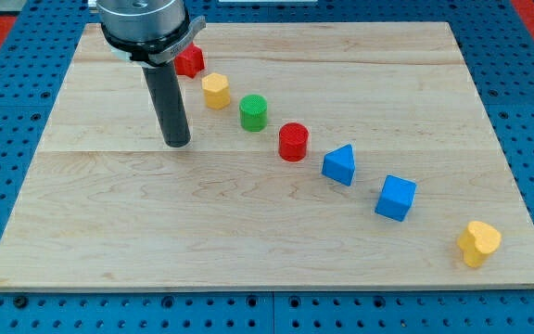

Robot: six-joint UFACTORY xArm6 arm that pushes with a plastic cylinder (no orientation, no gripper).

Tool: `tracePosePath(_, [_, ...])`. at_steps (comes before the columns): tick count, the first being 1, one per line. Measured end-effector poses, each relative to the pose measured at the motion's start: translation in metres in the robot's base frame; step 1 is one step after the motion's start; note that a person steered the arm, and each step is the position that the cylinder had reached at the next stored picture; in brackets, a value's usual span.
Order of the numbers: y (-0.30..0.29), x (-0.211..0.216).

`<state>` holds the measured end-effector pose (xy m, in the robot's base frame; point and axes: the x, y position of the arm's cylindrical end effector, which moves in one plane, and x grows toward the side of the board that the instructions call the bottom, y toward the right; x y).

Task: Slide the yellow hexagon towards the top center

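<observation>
The yellow hexagon [215,91] stands near the board's upper left, in a diagonal row of blocks. My tip [178,144] rests on the board to the lower left of the yellow hexagon, a short gap away, not touching it. A red block [190,61], partly hidden behind the arm's body, sits just up and left of the hexagon. A green cylinder [254,112] sits just right and below the hexagon.
The row runs on toward the lower right: a red cylinder [293,142], a blue triangular block [339,165], a blue cube [396,198] and a yellow heart-shaped block [478,243] near the wooden board's [91,223] lower right corner.
</observation>
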<state>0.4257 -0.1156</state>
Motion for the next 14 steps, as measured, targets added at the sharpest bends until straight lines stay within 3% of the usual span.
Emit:
tracePosePath(10, [0.017, -0.017])
tracePosePath(14, [0.06, -0.098])
